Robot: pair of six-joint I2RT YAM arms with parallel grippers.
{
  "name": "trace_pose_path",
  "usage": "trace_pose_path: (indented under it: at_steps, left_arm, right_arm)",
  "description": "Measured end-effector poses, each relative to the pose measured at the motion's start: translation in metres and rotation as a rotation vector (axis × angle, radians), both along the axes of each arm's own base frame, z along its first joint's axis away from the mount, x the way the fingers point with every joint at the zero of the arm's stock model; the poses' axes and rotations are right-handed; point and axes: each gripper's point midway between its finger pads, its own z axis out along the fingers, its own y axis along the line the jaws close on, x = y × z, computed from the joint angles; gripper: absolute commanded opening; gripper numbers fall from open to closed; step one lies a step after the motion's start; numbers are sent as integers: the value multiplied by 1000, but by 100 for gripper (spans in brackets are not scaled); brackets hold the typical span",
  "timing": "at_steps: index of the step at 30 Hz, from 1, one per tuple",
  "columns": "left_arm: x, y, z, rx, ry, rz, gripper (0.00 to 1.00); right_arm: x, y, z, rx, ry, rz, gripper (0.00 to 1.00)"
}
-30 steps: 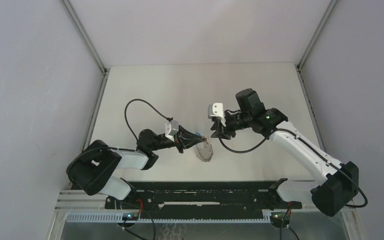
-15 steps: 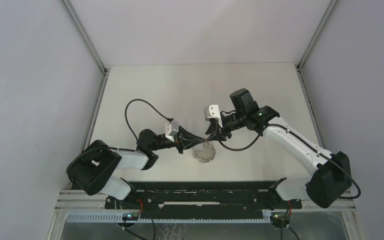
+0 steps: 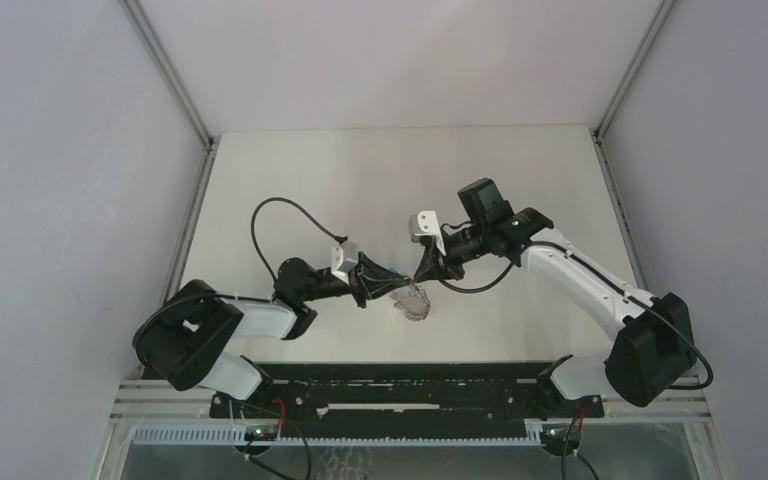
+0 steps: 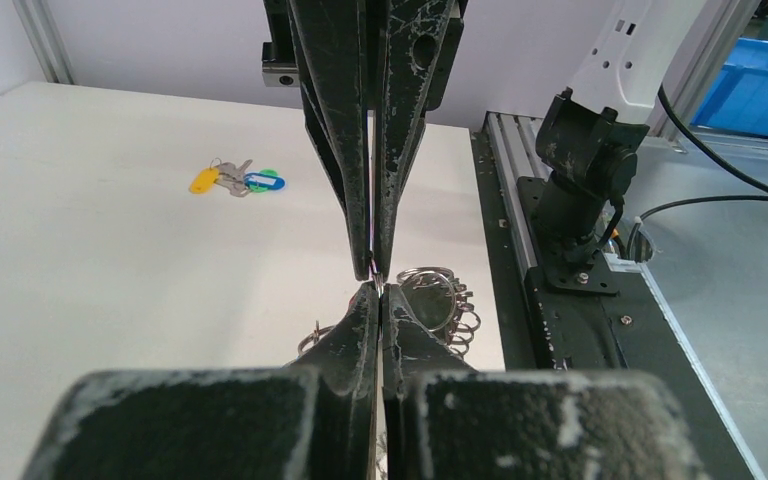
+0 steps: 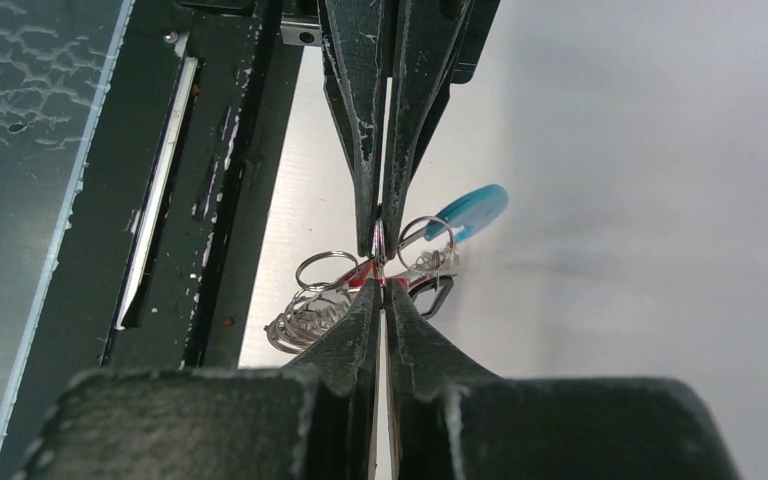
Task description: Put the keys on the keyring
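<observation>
From here I have both hands meeting tip to tip over the near middle of the bench, right above the keyring. My left hand comes at the keyring from the left and is fully closed. The bunch of silvery rings and coil hangs at its tips, so I read it as pinching the keyring. My right hand comes at the keyring from the right and is also closed tight, with no gap between its fingers in either wrist view. A small red piece sits exactly where the two pairs of tips meet. I cannot tell whether the right hand is gripping it or only touching it. A blue plastic piece sticks out from the keyring on the far side of the tips, clear of the fingers. The keys, a small bunch with yellow, blue and green heads, lie flat on the bench. They are well apart from the keyring, farther out from the arm bases, and neither hand touches them.
</observation>
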Motion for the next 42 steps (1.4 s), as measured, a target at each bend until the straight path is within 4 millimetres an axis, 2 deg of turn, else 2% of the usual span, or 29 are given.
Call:
trace_pose_path:
  at_steps: [11,18,19,23,27,30,32,35,39,42]
  left_arm:
    - [-3,2,10,-17,-23,-4,0]
    - [-7,0,9,-10,-23,-23,0]
    - [-7,0,8,-7,-21,-23,0]
    - [-5,0,7,-4,-27,-11,0]
    - [-6,0,9,-12,-37,-14,0]
    - [-3,-1,7,-11,-31,-1,0]
    - [-2,-1,5,-9,-25,5,0]
    - [2,0,3,-7,-18,18,0]
    - [9,2,1,-6,-8,43,0]
    - [12,4,2,-7,-2,54,0]
  right_arm:
    - [0,2,0,9,33,8,0]
    - [2,9,-7,-35,105,15,0]
    - [2,9,-8,-46,121,10,2]
    - [8,8,-12,-94,143,-45,21]
    - [28,0,-19,-169,112,-174,32]
    - [42,-14,-18,-209,52,-313,41]
    - [48,-25,-12,-210,10,-397,48]
    - [51,-37,3,-168,-53,-498,63]
    - [45,-43,22,-83,-101,-550,69]
    - [36,-46,31,-26,-108,-564,78]
